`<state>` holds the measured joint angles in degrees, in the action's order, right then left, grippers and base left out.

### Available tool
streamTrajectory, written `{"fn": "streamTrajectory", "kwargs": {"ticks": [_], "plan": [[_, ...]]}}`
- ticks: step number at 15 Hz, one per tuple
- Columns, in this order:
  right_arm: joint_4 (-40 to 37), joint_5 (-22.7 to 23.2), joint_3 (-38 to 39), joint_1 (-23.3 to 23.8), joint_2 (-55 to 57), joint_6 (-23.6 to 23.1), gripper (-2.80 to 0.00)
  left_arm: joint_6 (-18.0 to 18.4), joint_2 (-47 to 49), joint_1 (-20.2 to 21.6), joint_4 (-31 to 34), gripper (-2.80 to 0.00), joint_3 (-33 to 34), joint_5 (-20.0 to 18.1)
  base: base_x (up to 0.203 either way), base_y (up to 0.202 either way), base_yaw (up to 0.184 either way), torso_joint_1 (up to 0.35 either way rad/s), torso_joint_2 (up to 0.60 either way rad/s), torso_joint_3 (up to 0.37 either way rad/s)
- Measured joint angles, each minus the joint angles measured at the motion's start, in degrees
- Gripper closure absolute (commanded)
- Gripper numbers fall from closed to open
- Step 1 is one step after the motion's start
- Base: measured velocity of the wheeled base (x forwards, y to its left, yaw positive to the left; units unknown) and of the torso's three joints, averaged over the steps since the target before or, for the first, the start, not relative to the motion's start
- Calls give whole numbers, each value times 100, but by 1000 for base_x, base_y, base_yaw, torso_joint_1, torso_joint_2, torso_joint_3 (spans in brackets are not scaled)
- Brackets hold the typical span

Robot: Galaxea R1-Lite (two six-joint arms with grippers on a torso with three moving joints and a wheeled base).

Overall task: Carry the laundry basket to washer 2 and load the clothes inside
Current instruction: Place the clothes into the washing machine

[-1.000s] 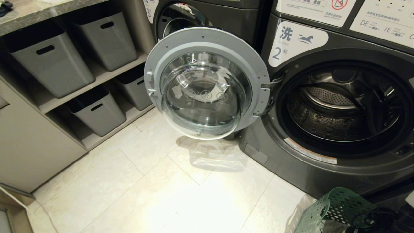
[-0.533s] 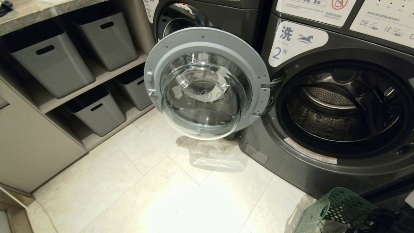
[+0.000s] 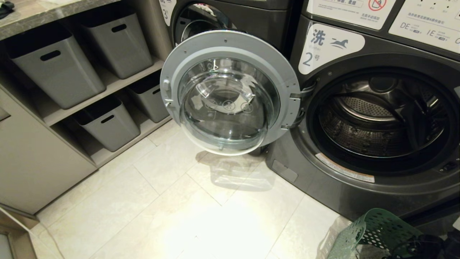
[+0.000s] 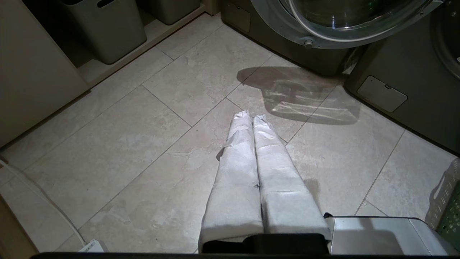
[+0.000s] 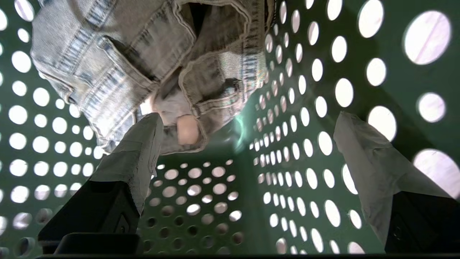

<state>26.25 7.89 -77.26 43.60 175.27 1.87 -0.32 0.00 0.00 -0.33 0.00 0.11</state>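
Note:
Washer 2 [image 3: 323, 187] stands at the right with its round door [image 3: 230, 93] swung open to the left and its steel drum [image 3: 381, 115] bare. The green perforated laundry basket [image 3: 373, 230] sits on the floor just in front of it. My right gripper [image 5: 248, 117] is down inside the basket [image 5: 298, 151], open wide. The clothes [image 5: 143, 54], a grey-beige bundle, lie just beyond it, and one fingertip [image 5: 143, 144] is at the bundle's edge. My left gripper [image 4: 252, 117] hangs shut and holding nothing over the floor tiles.
Grey storage bins [image 3: 54, 64] fill open shelves at the left. Washer 3 [image 3: 251, 14] stands behind the open door. Pale floor tiles [image 3: 161, 201] stretch between the shelves and the washers. The basket's rim [image 4: 447, 201] shows at the edge of the left wrist view.
In the head view the right arm's dark wrist has slid a little lower and to the right at the basket's mouth. Nothing else has moved.

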Motion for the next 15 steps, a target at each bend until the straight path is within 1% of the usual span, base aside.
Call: {"fn": "streamTrajectory", "kwargs": {"ticks": [2,6,8,10,15], "plan": [[488,-17,510,34,-43,-179,-280,2,0,0,2,0,0,-1,0,0,0,0,0,0],[1858,-26,1727,31,-197,-577,-280,2,0,0,1,0,0,-3,0,0,0,0,0,0],[2402,-26,2278,12,-306,-762,-280,0,0,0,0,0,0,-3,0,0,0,0,0,0],[2841,-35,2687,-22,-390,-801,-280,12,0,0,0,0,0,-4,0,0,0,0,0,0],[3597,-28,3484,-54,-481,-809,-280,-11,0,0,0,0,0,-4,0,0,0,0,0,0]]}}
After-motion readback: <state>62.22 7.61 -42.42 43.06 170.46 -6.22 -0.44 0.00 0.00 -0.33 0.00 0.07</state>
